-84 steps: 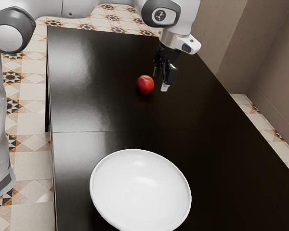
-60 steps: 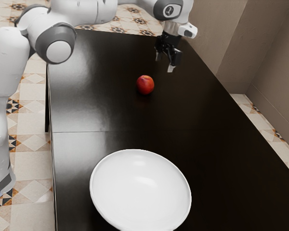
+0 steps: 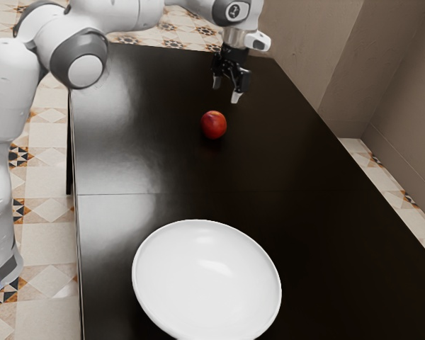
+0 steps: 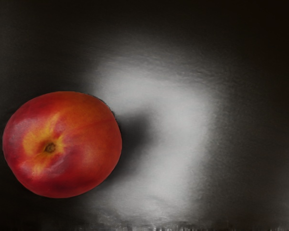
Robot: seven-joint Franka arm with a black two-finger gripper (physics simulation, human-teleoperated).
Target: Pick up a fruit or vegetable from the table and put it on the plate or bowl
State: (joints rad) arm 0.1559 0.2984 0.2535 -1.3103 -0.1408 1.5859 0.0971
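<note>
Wide white shallow bowl [image 3: 198,280] at the near table edge, well apart from the small round red-orange nectarine [image 3: 214,124] [image 4: 62,144] lying mid glossy black tabletop [image 3: 326,212]. Black two-finger gripper [image 3: 225,91] hovers above and just beyond it, fingers spread, empty. Judged light, firm, smooth-skinned, prone to roll: pinch across the widest middle.

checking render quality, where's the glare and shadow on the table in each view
Exterior view: faint sheen on the dark table, small shadow under the fruit. Wrist view: broad pale glare on the table beside the fruit, whose dark shadow falls across it.
</note>
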